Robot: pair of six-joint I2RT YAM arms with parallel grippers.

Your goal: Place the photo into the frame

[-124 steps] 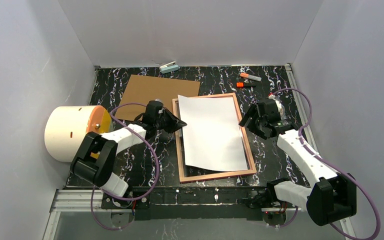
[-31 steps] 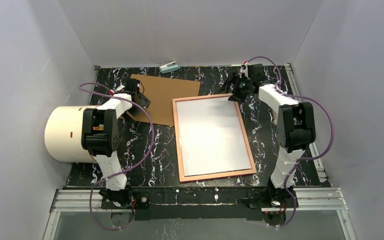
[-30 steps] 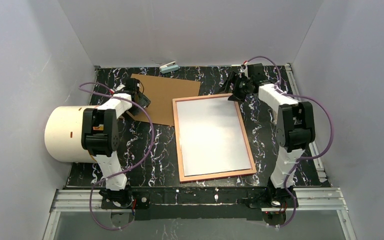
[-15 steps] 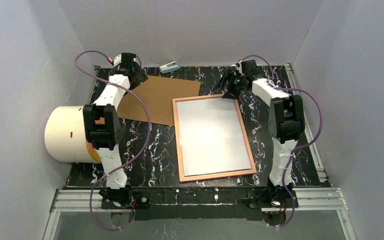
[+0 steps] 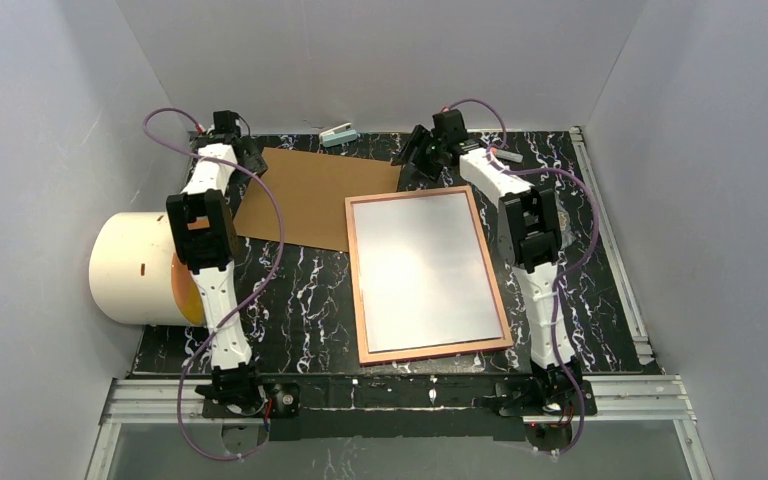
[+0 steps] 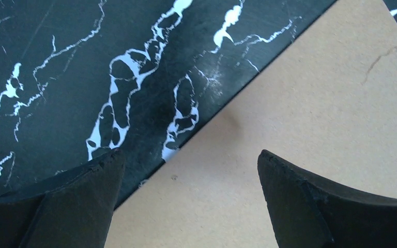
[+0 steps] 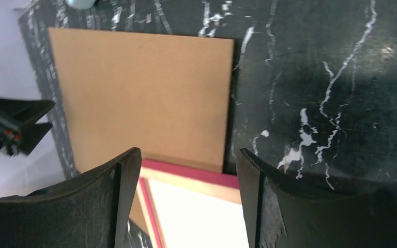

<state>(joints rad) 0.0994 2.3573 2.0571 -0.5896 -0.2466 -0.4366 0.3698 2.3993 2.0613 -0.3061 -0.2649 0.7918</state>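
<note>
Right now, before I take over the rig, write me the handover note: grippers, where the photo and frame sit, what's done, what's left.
Left gripper: open, empty, over the far left edge of the cardboard backing board.
Right gripper: open, empty, above the board's far right corner, near the frame's far left corner.
Photo: white back up, lying flat inside the frame, mid-table.
Done: the photo looks seated squarely within the rails.
Left: probably laying the backing board over the photo. The board lies flat to the left of the frame, and neither gripper holds it.
</note>
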